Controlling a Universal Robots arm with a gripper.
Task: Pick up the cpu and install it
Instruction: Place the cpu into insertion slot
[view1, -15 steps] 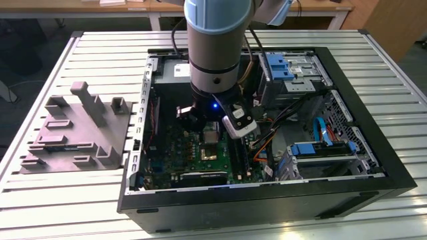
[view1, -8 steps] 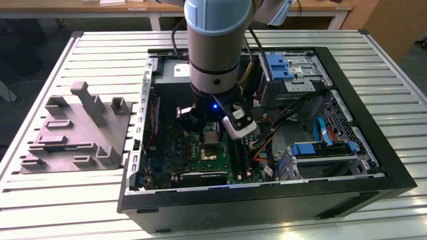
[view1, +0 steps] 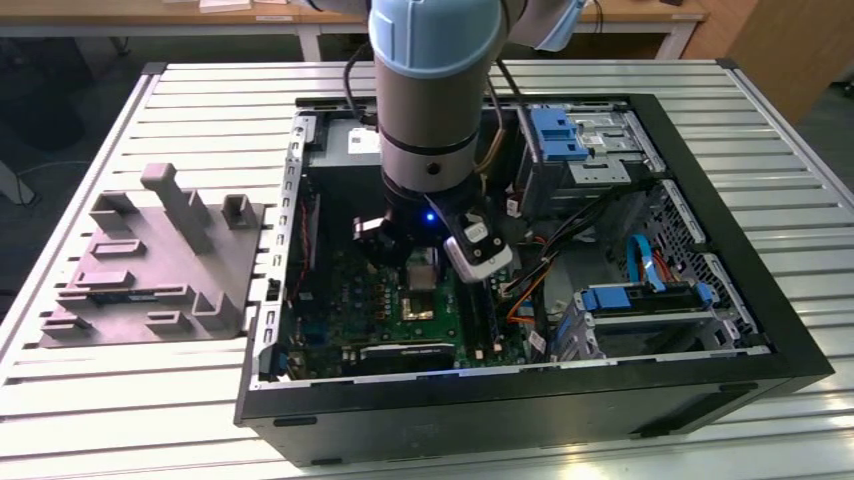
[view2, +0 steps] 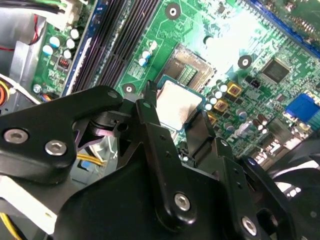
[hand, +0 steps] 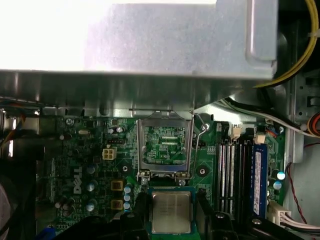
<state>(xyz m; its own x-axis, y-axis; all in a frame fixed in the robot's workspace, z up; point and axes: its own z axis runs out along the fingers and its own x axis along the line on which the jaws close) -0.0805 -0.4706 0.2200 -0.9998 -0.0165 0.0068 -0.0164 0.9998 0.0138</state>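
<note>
Currently: gripper (view2: 176, 109) clamped on the cpu (hand: 171, 212). The black fingers (view2: 150, 120) bear on two opposite edges, so the flat square chip sits level with its pale, matte metal lid facing up. Cpu is held above the green motherboard (hand: 95, 150), just beside the socket (hand: 165, 145), not in it. Socket looks open: bare contact field inside a square steel frame, thin wire lever (hand: 201, 131) alongside. Judgement: the edge grip keeps the underside untouched.

Clamped between the gripper's (view2: 178, 107) fingers, the cpu (view2: 175, 99) has its edge nearest the gripper's body hidden behind that body; in the first wrist view the picture's edge cuts it off.
</note>
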